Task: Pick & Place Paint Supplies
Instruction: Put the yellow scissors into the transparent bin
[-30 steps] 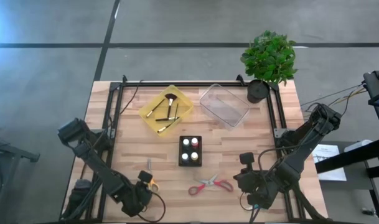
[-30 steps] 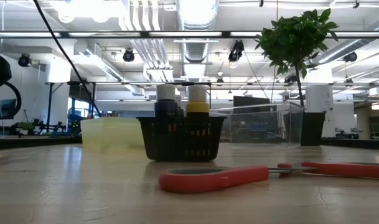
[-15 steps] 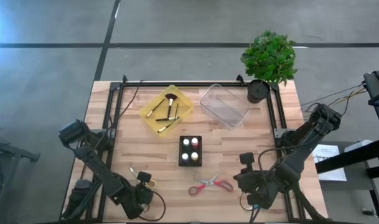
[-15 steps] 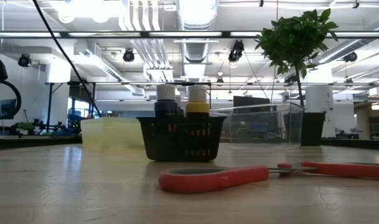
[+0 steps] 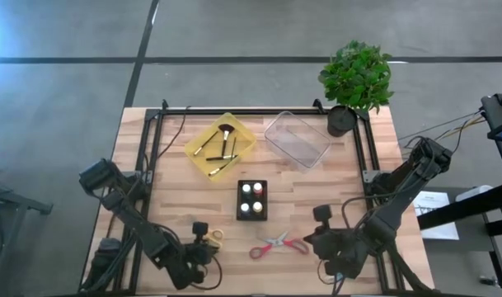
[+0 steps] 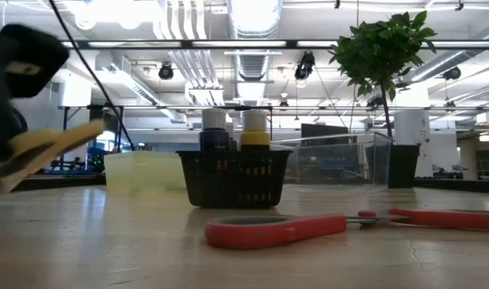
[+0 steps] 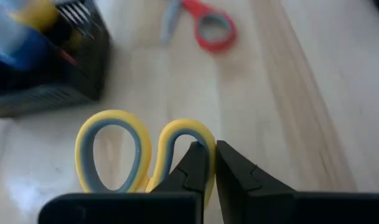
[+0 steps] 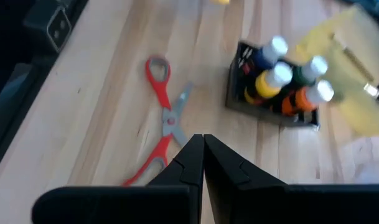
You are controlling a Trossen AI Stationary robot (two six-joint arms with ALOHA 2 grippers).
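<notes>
Yellow-handled scissors (image 7: 139,155) hang off the table with my left gripper (image 7: 213,158) shut on them, near the table's front left (image 5: 205,238); the low view shows them tilted in the air (image 6: 43,148). Red-handled scissors (image 5: 277,244) lie flat near the front edge. My right gripper (image 5: 310,239) hovers shut just right of them, touching nothing (image 8: 203,146). A black basket (image 5: 251,199) at mid-table holds several upright paint bottles (image 8: 282,74). Dark-handled brushes (image 5: 222,144) lie in a yellow tray (image 5: 203,157). My left gripper pinches the outer side of one yellow handle ring (image 7: 201,138) between its two fingers. The fingers slant down from the table's near left side. The scissors are lifted clear of the table and tilted, rings toward the basket; their blades are hidden behind the gripper.
A clear plastic bin (image 5: 297,139) stands at the back right of centre, beside the yellow tray. A potted plant (image 5: 355,78) sits at the far right corner. Bare wood lies between the basket and the front edge, around the red scissors.
My left gripper has gone toward the table's right, nearer the basket, and has turned at the wrist. The yellow scissors, which lay on the table with their blades toward the far edge, have swung round and come up clear of the wood.
</notes>
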